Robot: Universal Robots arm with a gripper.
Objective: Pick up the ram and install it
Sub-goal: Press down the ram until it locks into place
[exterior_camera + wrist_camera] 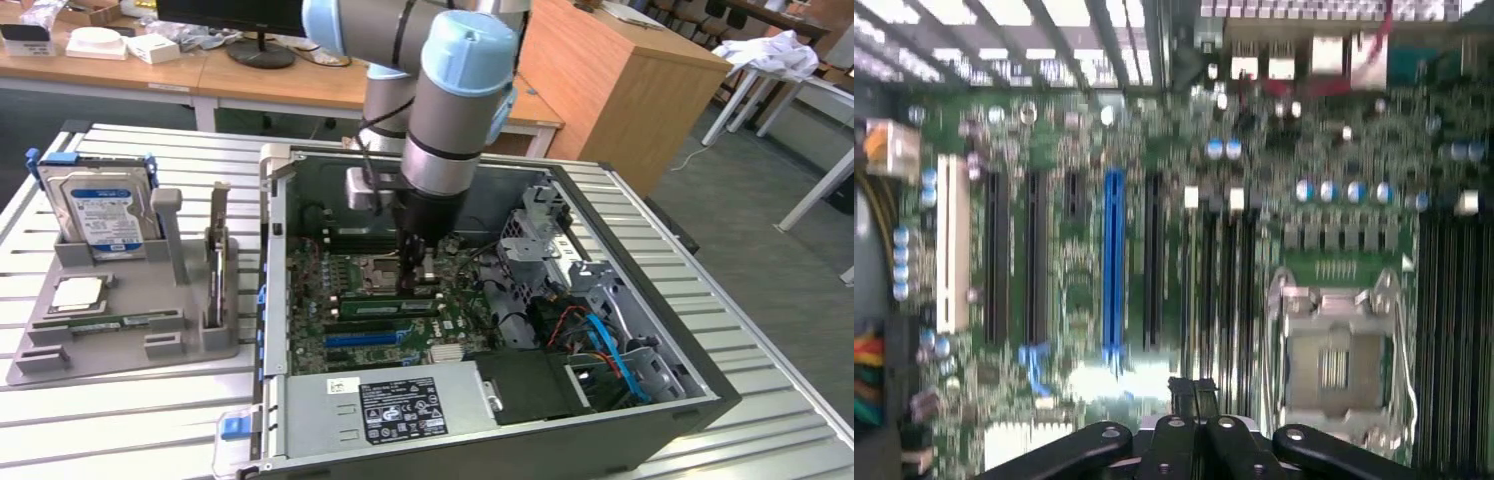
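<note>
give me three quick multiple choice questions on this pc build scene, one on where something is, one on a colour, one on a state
1. Where does the hard drive stand?
A. inside the computer case
B. upright in the grey holder at the exterior view's left
C. on the wooden desk behind

2. What colour is the one long expansion slot that stands out from the black ones on the motherboard?
A. blue
B. red
C. yellow

3. How does the gripper stand?
A. wide open above the holder
B. shut, down inside the open case over the motherboard
C. shut on the hard drive

Answers:
1 B, the silver drive with a blue label sits on end in the grey holder beside the case.
2 A, the wrist view shows a bright blue slot among black ones.
3 B, the fingertips meet just above the board, next to the processor socket.
</note>
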